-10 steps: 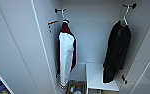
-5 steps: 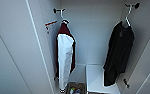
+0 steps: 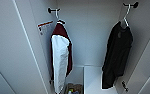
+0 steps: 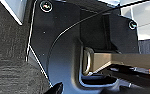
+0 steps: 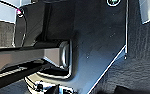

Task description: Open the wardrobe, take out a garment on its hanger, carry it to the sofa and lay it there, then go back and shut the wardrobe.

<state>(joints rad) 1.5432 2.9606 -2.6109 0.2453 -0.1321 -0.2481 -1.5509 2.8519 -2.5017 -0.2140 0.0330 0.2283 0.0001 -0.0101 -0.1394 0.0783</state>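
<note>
The wardrobe point(image 3: 23, 50) stands open; the black coat point(image 3: 117, 55) hangs on its hanger point(image 3: 126, 17) at the right wall. Lifting the hook straight off looks best. Both hands are open.

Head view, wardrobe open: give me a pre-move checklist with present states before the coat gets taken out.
1. Wardrobe doors open: ok.
2. Black coat hanging freely, on the side wall at picture right: ok.
3. Hanger hooked on its black peg: ok.
4. Maroon jacket with white sleeves apart from the coat: ok.
5. Grippers open and ready: ok.
6. Coat's hem free of the white shelf: cannot tell.
</note>
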